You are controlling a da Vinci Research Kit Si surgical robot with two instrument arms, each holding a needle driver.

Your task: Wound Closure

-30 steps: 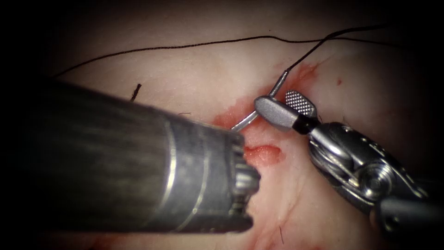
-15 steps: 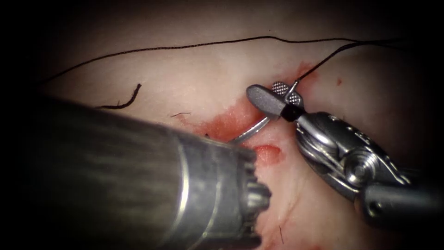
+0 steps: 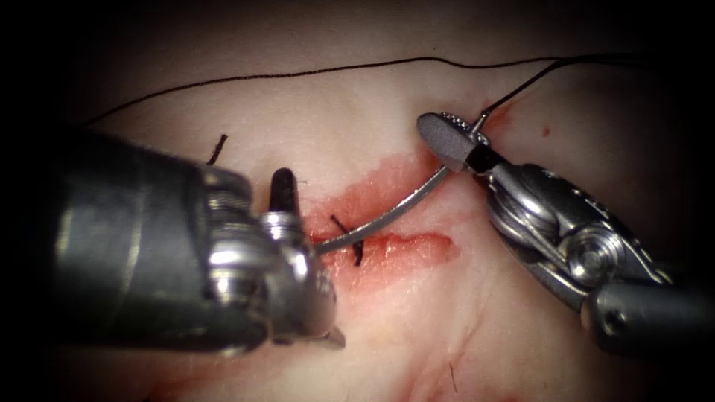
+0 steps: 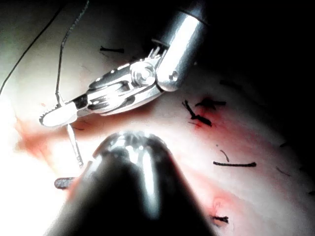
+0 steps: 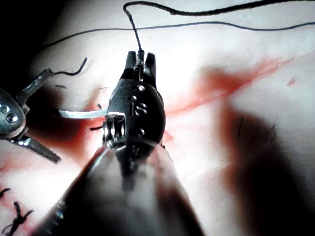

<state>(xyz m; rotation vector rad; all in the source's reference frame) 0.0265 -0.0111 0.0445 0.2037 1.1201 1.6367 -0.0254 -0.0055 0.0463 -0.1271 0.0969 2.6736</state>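
The right gripper [image 3: 456,138] is clenched on the curved needle [image 3: 395,212] near its thread end. The needle's tip reaches the left gripper [image 3: 287,216], whose jaws stand spread, grasping nothing. Thread [image 3: 313,72] trails across the tissue [image 3: 417,320] beyond both grippers.

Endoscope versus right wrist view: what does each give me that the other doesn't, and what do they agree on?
Endoscope view: the needle's curve lies over the red fluid along the cut, crossing above a dark stitch.

Right wrist view: the left tool has its jaws spread wide, holding nothing, with the needle's tip between them.

Both: the right tool is shut on the needle close to its thread end, and the thread leads away from there. The needle appears to be out of the tissue.
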